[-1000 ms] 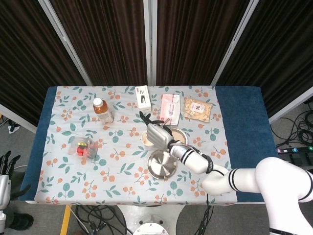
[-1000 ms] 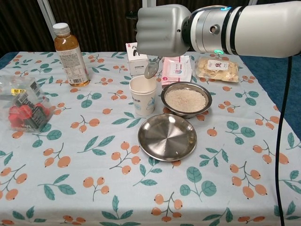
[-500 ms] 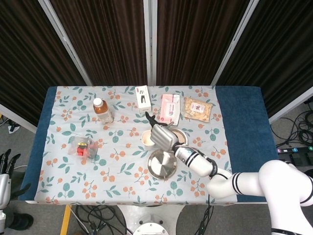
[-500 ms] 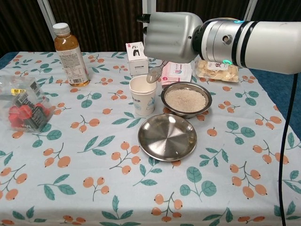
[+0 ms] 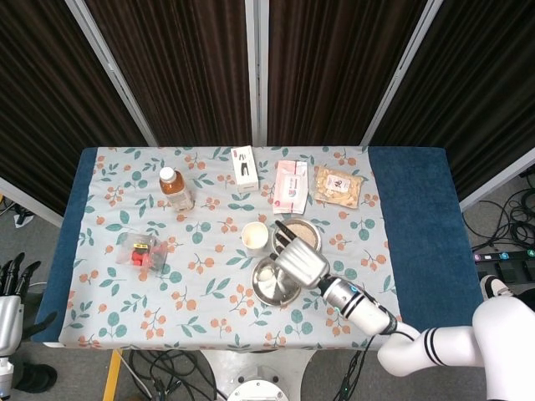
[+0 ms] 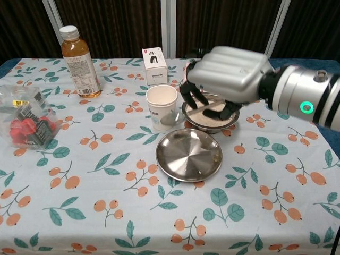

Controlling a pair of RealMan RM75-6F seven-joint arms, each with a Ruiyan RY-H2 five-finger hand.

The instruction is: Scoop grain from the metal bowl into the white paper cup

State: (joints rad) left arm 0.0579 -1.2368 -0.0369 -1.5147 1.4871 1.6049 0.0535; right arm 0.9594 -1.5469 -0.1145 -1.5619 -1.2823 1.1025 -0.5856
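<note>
On the floral tablecloth [image 6: 79,175], the right hand [image 6: 228,74] grips a spoon [image 6: 175,118] before dark curtains [image 5: 334,67].

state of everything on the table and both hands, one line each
white paper cup: upright, open, contents not visible
metal bowl: upright, holds grain
spoon: held by the right hand, its bowl low between cup and bowl
right hand: over the bowl, grips the spoon
metal plate: flat, empty
bottle: upright, capped
left hand: off the table, fingers apart, holds nothing
</note>
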